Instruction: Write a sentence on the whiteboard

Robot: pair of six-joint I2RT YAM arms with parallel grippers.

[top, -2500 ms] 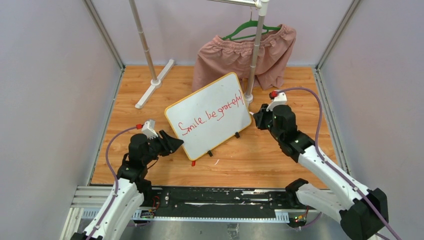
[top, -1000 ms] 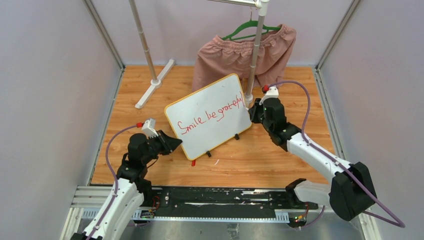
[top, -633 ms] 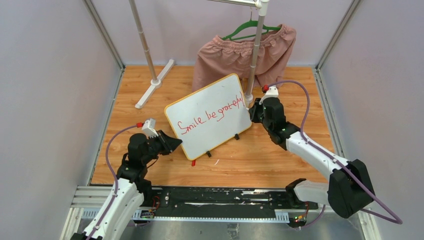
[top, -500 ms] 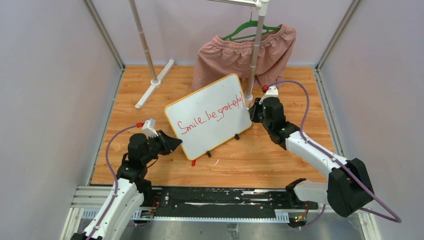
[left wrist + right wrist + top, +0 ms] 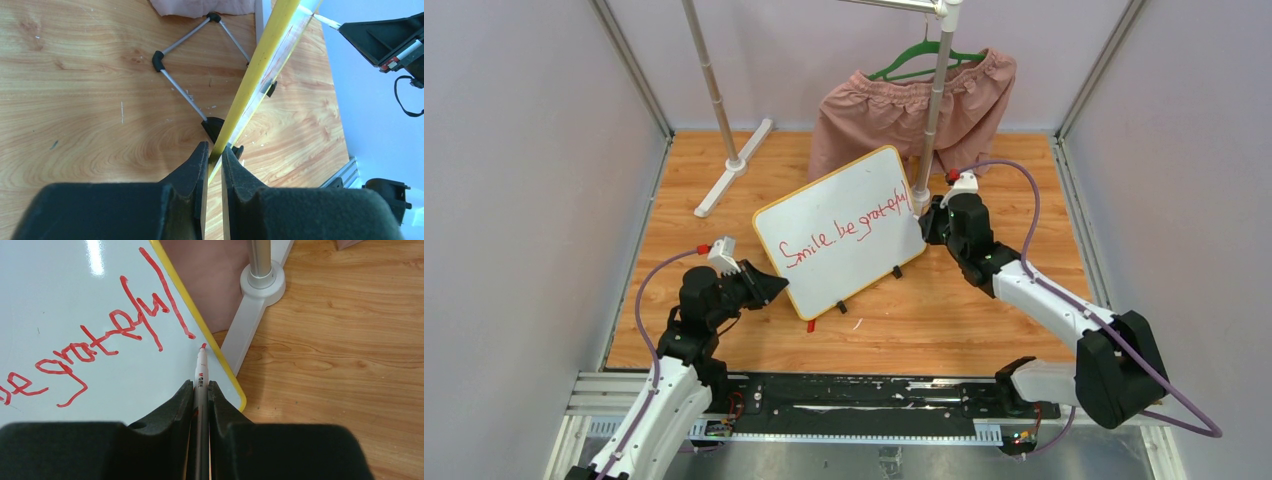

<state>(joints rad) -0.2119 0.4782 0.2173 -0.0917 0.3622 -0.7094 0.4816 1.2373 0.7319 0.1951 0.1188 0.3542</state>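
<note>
The whiteboard [image 5: 844,195] stands tilted on the wooden floor, white with a yellow rim. The sentence [image 5: 849,232] runs across it in red cursive. My left gripper [image 5: 776,288] is shut on the board's lower left rim; in the left wrist view the yellow edge [image 5: 260,65] passes between the pads of my left gripper [image 5: 214,150]. My right gripper [image 5: 927,222] at the board's right edge is shut on a white marker [image 5: 201,372]. The marker's red tip is at the whiteboard [image 5: 60,290], just below the last stroke of the sentence [image 5: 110,335], near the rim.
A clothes rack post and its white foot [image 5: 921,195] stand right behind the board, close to my right gripper. Pink shorts [image 5: 904,110] hang there on a green hanger. A second rack foot [image 5: 734,165] lies back left. A small red cap [image 5: 811,326] lies by the board's front corner.
The right arm has come in from the right to the board's right edge and now creeps slightly further left there. The left gripper and the board have not moved.
</note>
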